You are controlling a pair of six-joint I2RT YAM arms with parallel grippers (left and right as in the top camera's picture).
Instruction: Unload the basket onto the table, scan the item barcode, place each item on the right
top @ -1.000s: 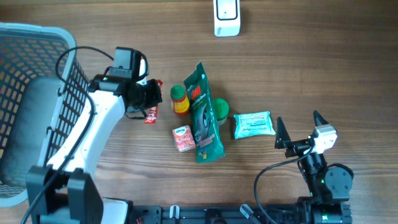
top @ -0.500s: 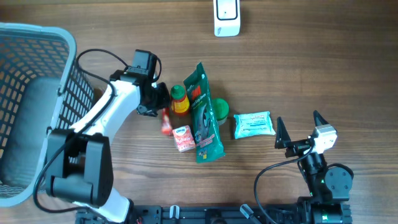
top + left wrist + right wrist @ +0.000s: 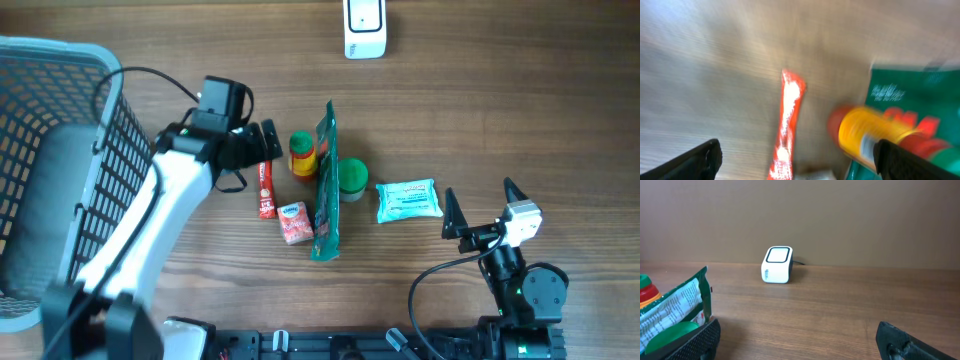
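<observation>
Only overhead shows basket [image 3: 60, 46]; right wrist shows scanner [image 3: 777, 265] front.

We record, all blurred:
- table [image 3: 715, 55], wood.
- sachet [image 3: 786, 120], red, lying lengthwise at centre.
- bottle [image 3: 875, 137], yellow with green cap, just right of the sachet.
- bag [image 3: 912, 95], green, behind the bottle.
- left gripper [image 3: 797, 162], dark fingers [image 3: 695, 161] spread to the lower corners, clear of the sachet.
</observation>
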